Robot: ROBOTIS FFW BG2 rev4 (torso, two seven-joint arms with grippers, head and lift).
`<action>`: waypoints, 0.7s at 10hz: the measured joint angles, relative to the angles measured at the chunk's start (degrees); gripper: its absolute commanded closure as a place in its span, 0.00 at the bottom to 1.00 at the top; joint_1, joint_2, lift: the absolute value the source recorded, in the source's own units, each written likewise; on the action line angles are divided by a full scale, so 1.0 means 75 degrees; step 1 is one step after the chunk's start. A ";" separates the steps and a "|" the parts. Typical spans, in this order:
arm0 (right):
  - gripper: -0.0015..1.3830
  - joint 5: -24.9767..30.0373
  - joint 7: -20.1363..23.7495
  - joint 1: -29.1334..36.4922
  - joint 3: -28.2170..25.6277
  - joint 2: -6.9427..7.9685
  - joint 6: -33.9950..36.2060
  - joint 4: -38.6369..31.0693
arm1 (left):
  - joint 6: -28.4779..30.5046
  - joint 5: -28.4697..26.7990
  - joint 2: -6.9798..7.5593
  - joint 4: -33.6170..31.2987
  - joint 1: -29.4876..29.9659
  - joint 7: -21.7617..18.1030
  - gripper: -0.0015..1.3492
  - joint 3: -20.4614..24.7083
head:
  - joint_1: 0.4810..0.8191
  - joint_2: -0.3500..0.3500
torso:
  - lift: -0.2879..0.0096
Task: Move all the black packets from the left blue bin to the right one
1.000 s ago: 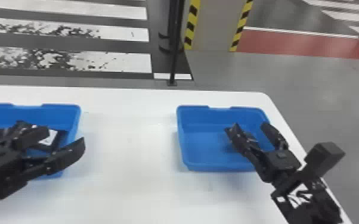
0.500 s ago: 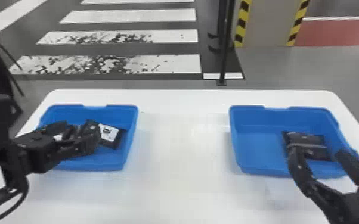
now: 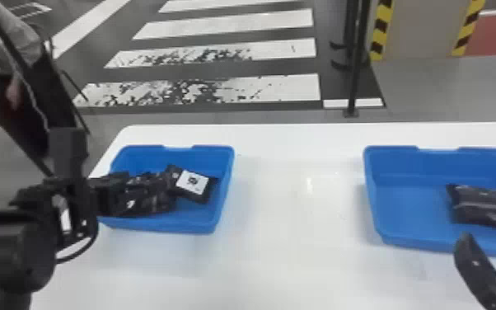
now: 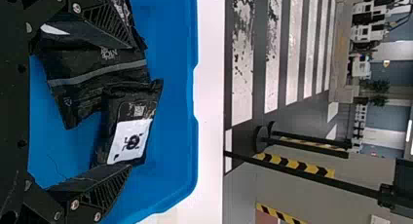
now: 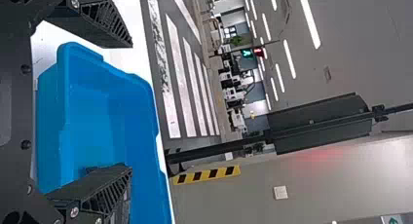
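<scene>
I have two blue bins on one white table [image 3: 296, 255]: the left blue bin [image 3: 214, 224] sits between eight and nine o'clock from the middle of my head view, the right one [image 3: 399, 243] between three and four.

In the left bin I count at least two black packets. One, the labelled packet [image 3: 192, 182] with a single white label, lies toward the bin's three o'clock. The other, the striped packet [image 4: 97, 70], carries one grey band and lies partly beside, partly under the first. More black wrap shows by one finger, and I cannot tell whether that makes a third.

My left gripper [image 3: 113, 193] is over the bin's nine o'clock side. Its two fingers stand wide apart, with packets in the gap; whether either finger touches one, I cannot tell.

In the right bin I count one black packet [image 3: 486, 206], toward its three to four o'clock, lying flat. My right gripper [image 3: 476, 268] is at that bin's six o'clock, one fingertip overlapping the near rim in the head view. The right wrist view shows its two jaws wide as well, holding nothing.

Beyond the table, at about one o'clock, stands one black post [image 3: 356, 70].
</scene>
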 measured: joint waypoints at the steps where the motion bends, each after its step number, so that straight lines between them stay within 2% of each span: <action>1: 0.10 -0.0019 0.0002 0.0013 0.0017 0.0000 0.0049 0.0005 | 0.0139 0.0021 0.0187 0.0532 -0.0384 0.0000 0.16 -0.0293 | 0.63 0.79 | 0.35; 2: 0.10 -0.0035 0.0003 0.0017 0.0027 0.0000 0.0096 0.0007 | 0.0208 0.0100 0.0291 0.1069 -0.0737 0.0000 0.16 -0.0535 | 0.63 0.77 | 0.35; 4: 0.10 -0.0088 0.0013 0.0012 0.0069 0.0000 0.0182 0.0027 | 0.0163 0.0143 0.0310 0.2274 -0.1464 -0.0007 0.18 -0.0804 | 0.63 0.77 | 0.35; 6: 0.10 -0.0118 0.0016 -0.0003 0.0089 0.0000 0.0228 0.0049 | -0.0167 0.0317 0.0362 0.3404 -0.2125 -0.0172 0.46 -0.1077 | 0.63 0.75 | 0.35; 7: 0.10 -0.0143 0.0025 -0.0014 0.0099 0.0000 0.0252 0.0060 | -0.0319 0.0543 0.0432 0.3879 -0.2385 -0.0214 0.54 -0.1328 | 0.63 0.73 | 0.35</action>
